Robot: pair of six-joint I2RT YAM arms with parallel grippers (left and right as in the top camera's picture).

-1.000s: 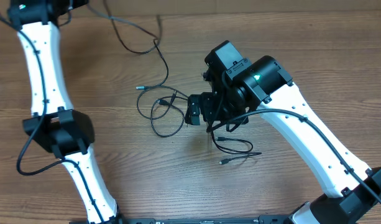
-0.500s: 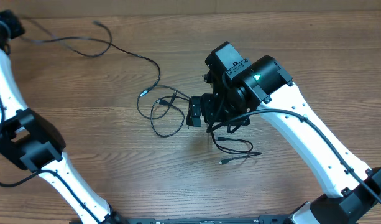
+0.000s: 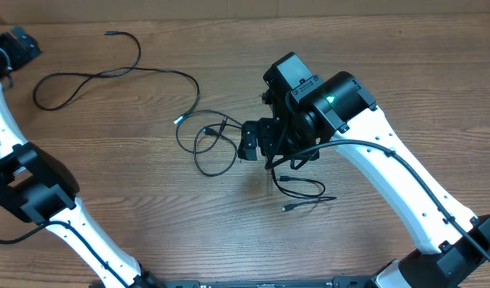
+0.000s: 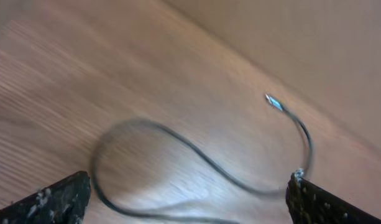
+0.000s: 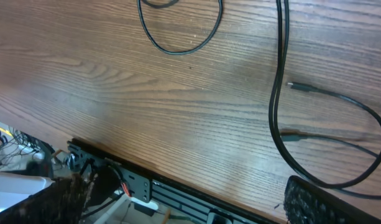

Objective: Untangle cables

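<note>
One thin black cable (image 3: 149, 70) lies loose across the back left of the table, its plug end near the middle. In the left wrist view the same cable (image 4: 196, 152) shows as a blurred loop on the wood below my left gripper (image 4: 189, 190), which is open and holds nothing. That gripper (image 3: 19, 44) hangs at the far back left. A tangle of looped cables (image 3: 197, 156) sits mid-table, just left of my right gripper (image 3: 248, 142). Another cable (image 3: 308, 202) lies below that gripper. My right gripper (image 5: 190, 199) is open and empty above the wood, with a thin cable (image 5: 327, 93) to its right.
The wooden table (image 3: 149, 216) has its front edge with a black rail (image 5: 146, 186) under my right wrist. A thicker black wire (image 3: 348, 146) runs along the right arm. The back edge of the table (image 3: 229, 12) is close behind the left gripper.
My left gripper has opened and let go of the cable while the arm swung left. The cable now lies spread out at the back left, apart from the tangle. The right arm has not moved.
</note>
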